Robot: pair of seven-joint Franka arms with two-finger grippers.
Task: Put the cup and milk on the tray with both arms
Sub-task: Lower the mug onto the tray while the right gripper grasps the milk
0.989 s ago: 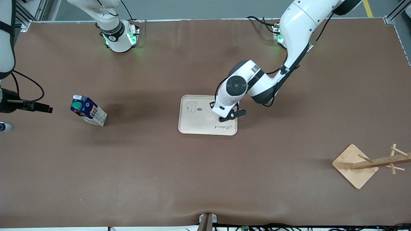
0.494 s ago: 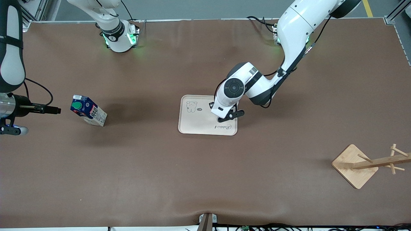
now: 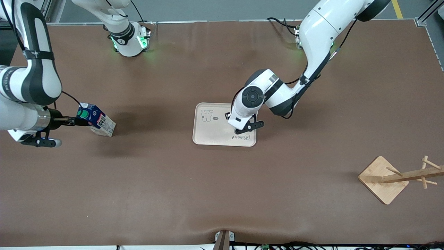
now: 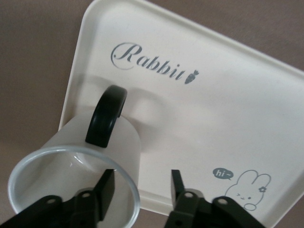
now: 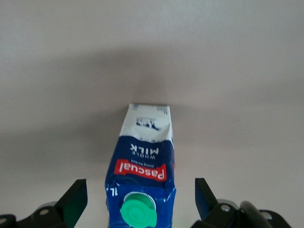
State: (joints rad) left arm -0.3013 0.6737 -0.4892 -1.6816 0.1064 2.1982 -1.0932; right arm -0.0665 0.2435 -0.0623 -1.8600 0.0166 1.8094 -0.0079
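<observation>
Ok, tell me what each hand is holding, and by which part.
Nothing. Left hand open astride the cup rim; right hand open above the milk.

A wooden rack (image 3: pixel 399 177) stands on the brown table (image 3: pixel 222 194) toward the left arm's end, close to the front camera. Its square base (image 3: pixel 381 180) is flat on the table and its pegged post (image 3: pixel 419 173) points up

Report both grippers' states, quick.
Left gripper: open, one finger inside the cup on the tray.
Right gripper: open above the milk.
</observation>
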